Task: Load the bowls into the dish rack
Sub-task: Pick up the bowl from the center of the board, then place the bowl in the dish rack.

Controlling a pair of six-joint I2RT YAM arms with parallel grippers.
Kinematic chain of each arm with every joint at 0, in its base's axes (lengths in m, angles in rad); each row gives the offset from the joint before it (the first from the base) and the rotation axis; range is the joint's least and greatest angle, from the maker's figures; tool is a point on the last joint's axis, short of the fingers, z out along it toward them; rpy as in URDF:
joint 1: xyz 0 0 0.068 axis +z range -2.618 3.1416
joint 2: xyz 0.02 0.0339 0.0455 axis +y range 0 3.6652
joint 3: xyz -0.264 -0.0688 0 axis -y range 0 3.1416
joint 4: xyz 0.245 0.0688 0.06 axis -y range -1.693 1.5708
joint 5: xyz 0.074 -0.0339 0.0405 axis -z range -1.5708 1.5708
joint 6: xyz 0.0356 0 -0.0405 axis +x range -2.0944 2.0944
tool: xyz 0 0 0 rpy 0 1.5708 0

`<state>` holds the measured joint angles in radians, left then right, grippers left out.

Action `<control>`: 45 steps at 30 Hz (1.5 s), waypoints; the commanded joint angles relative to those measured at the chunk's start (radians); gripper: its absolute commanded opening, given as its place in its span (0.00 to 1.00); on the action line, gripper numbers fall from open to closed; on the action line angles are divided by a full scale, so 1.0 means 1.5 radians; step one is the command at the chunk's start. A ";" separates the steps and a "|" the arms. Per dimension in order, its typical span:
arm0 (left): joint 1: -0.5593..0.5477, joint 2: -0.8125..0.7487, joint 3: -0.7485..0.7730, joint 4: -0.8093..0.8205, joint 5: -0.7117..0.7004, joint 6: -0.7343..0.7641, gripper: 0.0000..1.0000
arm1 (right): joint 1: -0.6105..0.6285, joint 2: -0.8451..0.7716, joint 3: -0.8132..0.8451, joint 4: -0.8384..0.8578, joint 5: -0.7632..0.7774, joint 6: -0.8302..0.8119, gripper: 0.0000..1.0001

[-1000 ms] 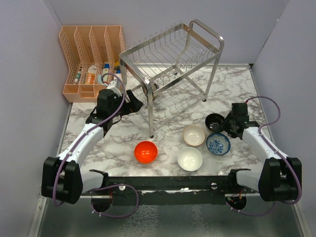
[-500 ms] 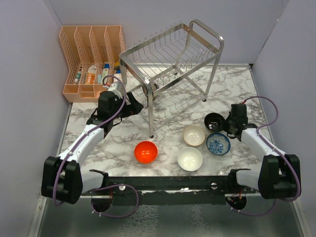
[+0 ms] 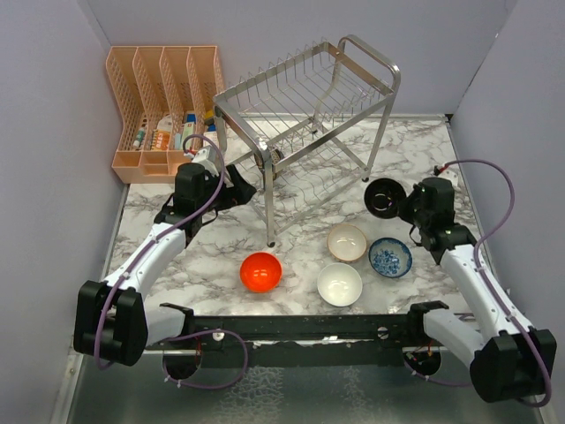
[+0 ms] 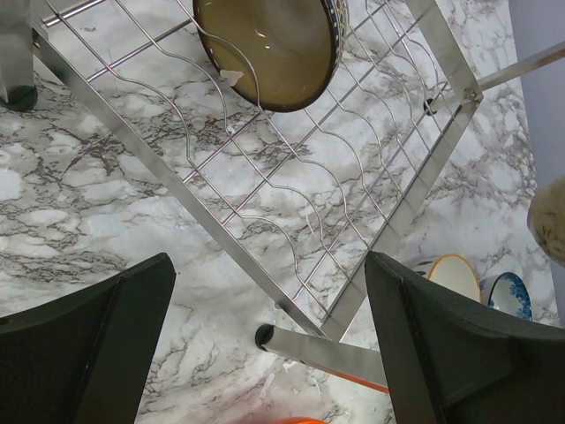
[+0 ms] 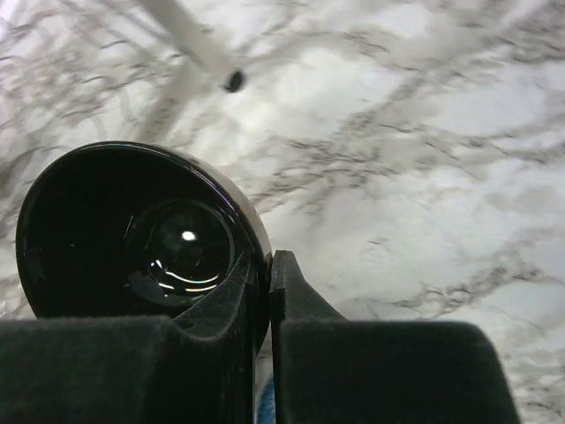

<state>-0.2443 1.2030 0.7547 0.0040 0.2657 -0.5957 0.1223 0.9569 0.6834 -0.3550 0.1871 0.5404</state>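
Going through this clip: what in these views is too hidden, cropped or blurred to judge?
Racked bowl: left wrist view, cut off by the top edge; top view, mostly behind dish rack wires.
Dark bowl: right wrist view, near rim behind the right gripper fingers.
Rack leg: right wrist view, blurred.
Peach organiser contents: top view, too small to identify.

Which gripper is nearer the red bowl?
Left. The left gripper is open just beyond the red bowl, by the rack; the right gripper is far off to its right, shut on the dark bowl.
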 commanded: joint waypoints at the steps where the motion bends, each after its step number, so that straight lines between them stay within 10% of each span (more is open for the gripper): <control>1: -0.003 -0.009 0.002 0.014 -0.003 -0.007 0.92 | 0.122 -0.016 0.064 0.021 0.059 0.001 0.01; 17: -0.003 -0.020 0.028 -0.031 -0.032 0.011 0.91 | 0.354 0.292 0.182 0.357 0.325 -0.063 0.01; 39: -0.002 -0.007 0.047 -0.041 -0.028 0.036 0.91 | 0.394 0.638 0.302 0.953 0.460 -0.547 0.01; 45: -0.003 0.002 0.043 -0.033 -0.026 0.037 0.91 | 0.399 0.665 0.283 0.963 0.474 -0.514 0.01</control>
<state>-0.2443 1.1976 0.7948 -0.0711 0.2344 -0.5571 0.7002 1.9438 1.1004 1.0054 0.8913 -0.1883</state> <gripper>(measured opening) 0.911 0.047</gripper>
